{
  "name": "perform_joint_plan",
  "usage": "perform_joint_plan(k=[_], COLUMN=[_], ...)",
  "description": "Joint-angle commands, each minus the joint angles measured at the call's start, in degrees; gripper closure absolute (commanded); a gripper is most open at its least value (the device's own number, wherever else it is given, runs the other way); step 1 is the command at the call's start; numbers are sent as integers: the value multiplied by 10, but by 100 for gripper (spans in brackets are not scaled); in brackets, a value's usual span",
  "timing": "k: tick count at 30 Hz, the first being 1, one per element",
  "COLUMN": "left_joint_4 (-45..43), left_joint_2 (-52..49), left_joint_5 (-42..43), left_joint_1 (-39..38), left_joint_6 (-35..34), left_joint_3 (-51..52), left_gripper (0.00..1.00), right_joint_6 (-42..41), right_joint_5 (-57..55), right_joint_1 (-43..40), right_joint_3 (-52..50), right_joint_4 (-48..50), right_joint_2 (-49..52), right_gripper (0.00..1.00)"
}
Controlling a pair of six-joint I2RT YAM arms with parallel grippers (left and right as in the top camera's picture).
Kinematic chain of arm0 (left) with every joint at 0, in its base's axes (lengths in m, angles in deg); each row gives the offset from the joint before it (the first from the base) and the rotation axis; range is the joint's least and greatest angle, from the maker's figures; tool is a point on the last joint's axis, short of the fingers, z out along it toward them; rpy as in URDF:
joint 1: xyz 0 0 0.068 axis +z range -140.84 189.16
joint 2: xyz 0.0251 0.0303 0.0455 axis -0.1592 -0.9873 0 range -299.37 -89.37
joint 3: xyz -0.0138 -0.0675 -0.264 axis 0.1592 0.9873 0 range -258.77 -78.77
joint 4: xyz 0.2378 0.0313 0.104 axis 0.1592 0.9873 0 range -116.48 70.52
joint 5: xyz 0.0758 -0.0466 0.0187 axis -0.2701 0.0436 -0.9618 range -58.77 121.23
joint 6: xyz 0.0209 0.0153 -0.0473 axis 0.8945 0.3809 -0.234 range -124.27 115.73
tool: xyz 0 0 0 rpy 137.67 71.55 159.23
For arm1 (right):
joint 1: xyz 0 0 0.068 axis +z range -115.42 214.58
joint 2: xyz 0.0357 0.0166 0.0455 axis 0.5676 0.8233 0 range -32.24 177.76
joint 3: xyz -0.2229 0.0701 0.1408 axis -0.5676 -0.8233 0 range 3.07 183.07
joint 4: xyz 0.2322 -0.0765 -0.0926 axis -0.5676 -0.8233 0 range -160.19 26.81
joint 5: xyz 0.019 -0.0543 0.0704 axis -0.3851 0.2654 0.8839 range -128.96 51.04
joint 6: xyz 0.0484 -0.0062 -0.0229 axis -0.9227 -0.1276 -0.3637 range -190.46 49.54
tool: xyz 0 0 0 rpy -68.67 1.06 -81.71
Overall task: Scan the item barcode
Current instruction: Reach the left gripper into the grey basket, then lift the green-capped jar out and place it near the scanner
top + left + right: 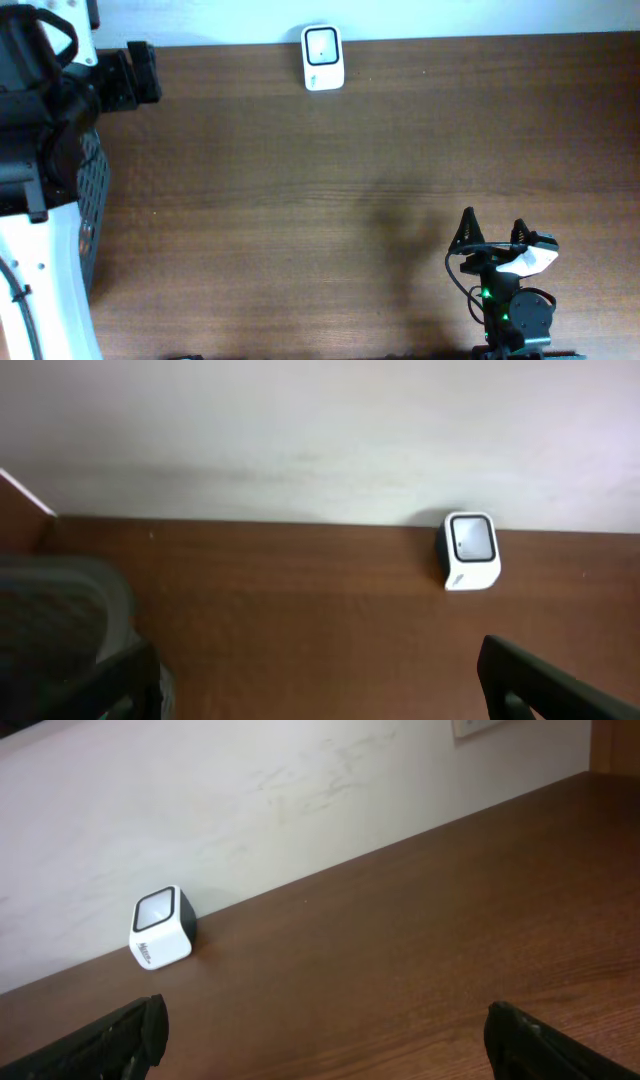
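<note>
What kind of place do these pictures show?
Probably a mock checkout bench: a small white box-shaped barcode scanner with a dark window stands on a brown wood-grain table against a plain white wall, with a dark mesh basket at the left.

A dark brown table [350,200] with a fine lengthwise wood grain fills the scene. Its far edge meets a pale off-white wall [300,430] marked with faint grey scuffs. A white wall plate [480,728] shows partly at the top, near a brown wooden panel [615,745]. Light is soft and even, throwing a faint shadow [400,215] on the wood.
</note>
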Motion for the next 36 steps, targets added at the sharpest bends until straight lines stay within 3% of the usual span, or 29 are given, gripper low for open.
perform_joint_plan(k=[1, 2, 3, 7, 9, 14, 20, 25, 36], left_joint_4=[-36, -38, -38, -5, 35, 50, -87, -163, -174], left_joint_2=[-1, -1, -4, -59, -129, -264, -393, -410, -456], left_joint_5=[-105, -165, -174, -174, -174, -198, -212, -201, -199], left_joint_1=[27, 64, 129, 277, 316, 347, 354, 354, 358], left_joint_6=[-48, -118, -172, -225, -253, -258, -254, -254, -236], left_joint_3=[-9, -9, -9, -9, -9, 3, 37, 37, 37], left_gripper=[1, 2, 6, 7, 14, 16, 4, 1, 1], right_joint_6=[-3, -3, -3, -3, -3, -3, -3, -3, -3], right_joint_5=[-1, -1, -1, -1, -1, -1, -1, -1, -1], right_joint_1=[-2, -2, -2, -2, -2, -2, -2, -2, -2], right_joint_3=[-4, -4, -4, -4, -4, -4, -4, -4, -4], right_joint_4=[-3, -3, -3, -3, -3, -3, -3, -3, -3], right_joint_2=[-3, -3, -3, -3, -3, -3, -3, -3, -3], right_gripper=[2, 2, 2, 2, 1, 2, 2, 2, 2])
